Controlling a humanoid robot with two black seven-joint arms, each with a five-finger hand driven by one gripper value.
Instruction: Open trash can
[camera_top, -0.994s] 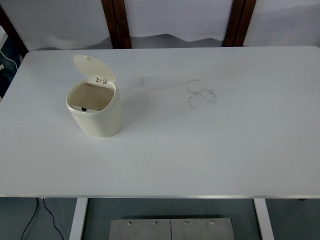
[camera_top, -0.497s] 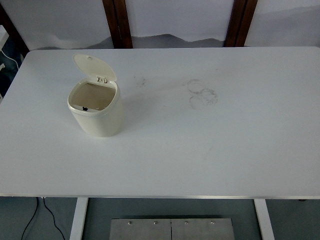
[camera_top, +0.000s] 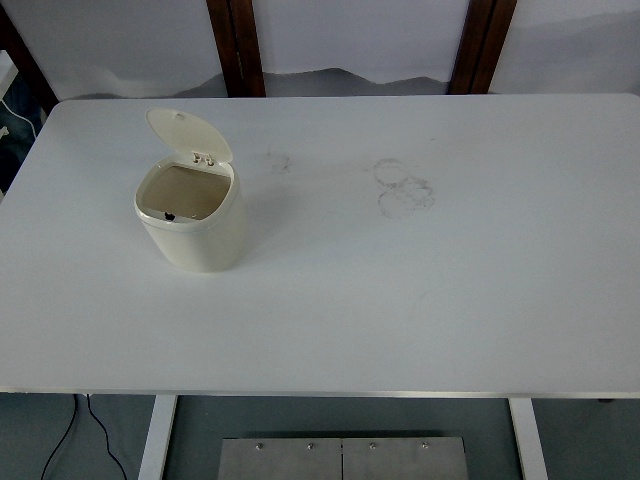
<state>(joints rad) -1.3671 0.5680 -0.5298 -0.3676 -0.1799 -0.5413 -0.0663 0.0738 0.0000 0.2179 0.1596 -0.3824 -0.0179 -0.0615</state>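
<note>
A small cream trash can (camera_top: 196, 232) stands upright on the left part of the white table (camera_top: 400, 300). Its round lid (camera_top: 187, 135) is flipped up and back on the hinge at the far rim, so the inside of the can shows. A small dark catch sits at the near inner rim. Neither of my hands nor any arm shows in the top view.
Faint ring-shaped smudges (camera_top: 403, 186) mark the tabletop right of centre. Two dark wooden posts (camera_top: 235, 45) stand behind the table's far edge. A cable (camera_top: 95, 440) hangs below the near left corner, and a metal plate (camera_top: 342, 458) lies under the front edge.
The view has shifted very slightly, so the can appears a few pixels further right. The can and its raised lid have not moved on the table.
</note>
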